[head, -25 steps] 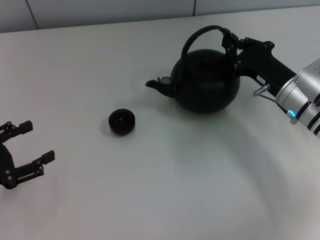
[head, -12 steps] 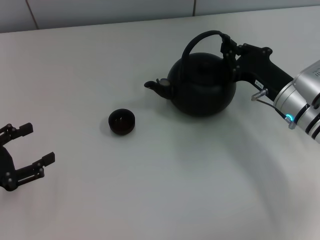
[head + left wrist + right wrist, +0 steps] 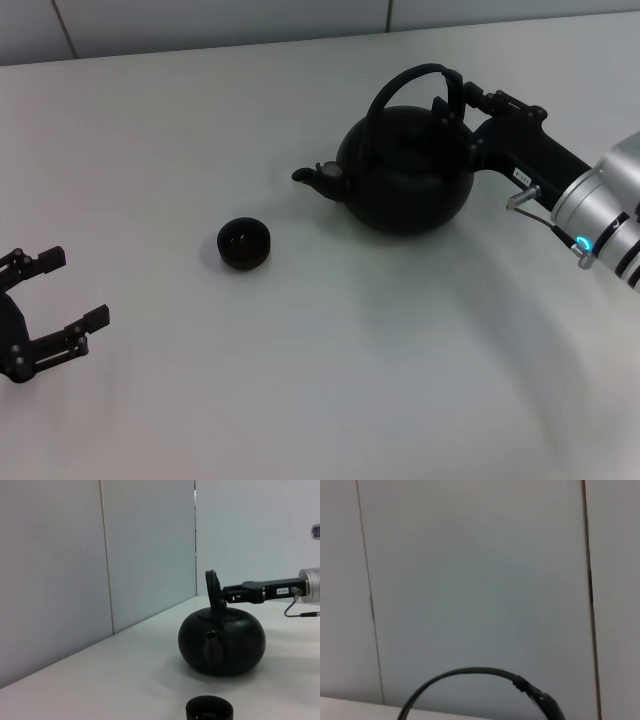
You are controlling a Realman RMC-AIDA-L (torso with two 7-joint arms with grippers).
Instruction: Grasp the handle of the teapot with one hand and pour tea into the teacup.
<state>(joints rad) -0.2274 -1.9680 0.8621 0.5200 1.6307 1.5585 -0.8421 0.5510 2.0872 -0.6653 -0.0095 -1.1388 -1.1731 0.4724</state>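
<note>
The black teapot point(image 3: 405, 178) stands at the back right of the white table, its spout point(image 3: 318, 178) pointing left toward the teacup. My right gripper point(image 3: 458, 105) comes in from the right and is opening at the right side of the arched handle point(image 3: 400, 82). The left wrist view shows the teapot point(image 3: 222, 642), its handle point(image 3: 212, 587) and the right gripper point(image 3: 231, 594) from the spout side. The handle's arc point(image 3: 470, 672) shows in the right wrist view. The small teacup point(image 3: 244, 243) sits left of the teapot, apart from it, and also shows in the left wrist view point(image 3: 209, 710). My left gripper point(image 3: 50, 305) is open and empty at the front left.
The white table point(image 3: 330, 380) runs to a pale panelled wall point(image 3: 200, 25) at the back. Nothing else stands on it.
My right gripper and the handle have shifted slightly, and the teapot has moved a little with them. The left arm and the teacup have not moved.
</note>
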